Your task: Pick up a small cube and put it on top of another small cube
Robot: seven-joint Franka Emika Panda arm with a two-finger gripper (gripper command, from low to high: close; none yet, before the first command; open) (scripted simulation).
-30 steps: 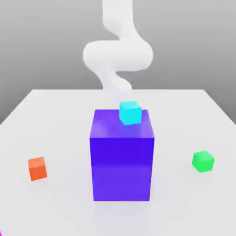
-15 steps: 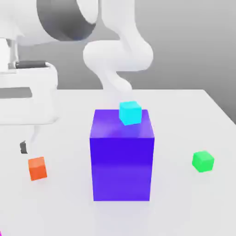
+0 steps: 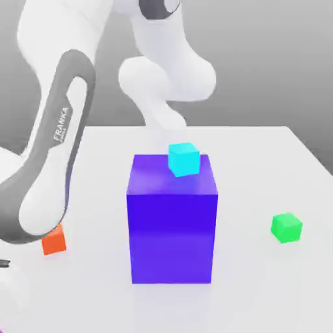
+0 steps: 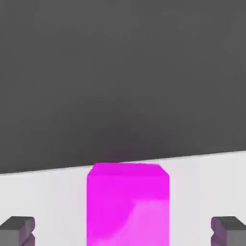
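In the hand view the small magenta cube [image 4: 127, 204] sits on the white table close to the table's edge. My gripper [image 4: 122, 231] is open, and the cube stands between the two grey fingertips [image 4: 17, 230] with a wide gap on each side. The other small cube, bright green [image 3: 286, 227], rests on the table at the exterior view's right. In the exterior view my white arm [image 3: 49, 169] reaches down along the left side toward the front left corner.
A big purple-blue block [image 3: 172, 227] stands mid-table with a cyan cube [image 3: 183, 159] on its top. An orange cube [image 3: 56, 241] lies at the left, partly behind my arm. The white table [image 3: 260, 293] ends just beyond the magenta cube.
My arm has swung in from the upper left and come down at the exterior view's front left, now covering part of the orange cube. No cube has moved.
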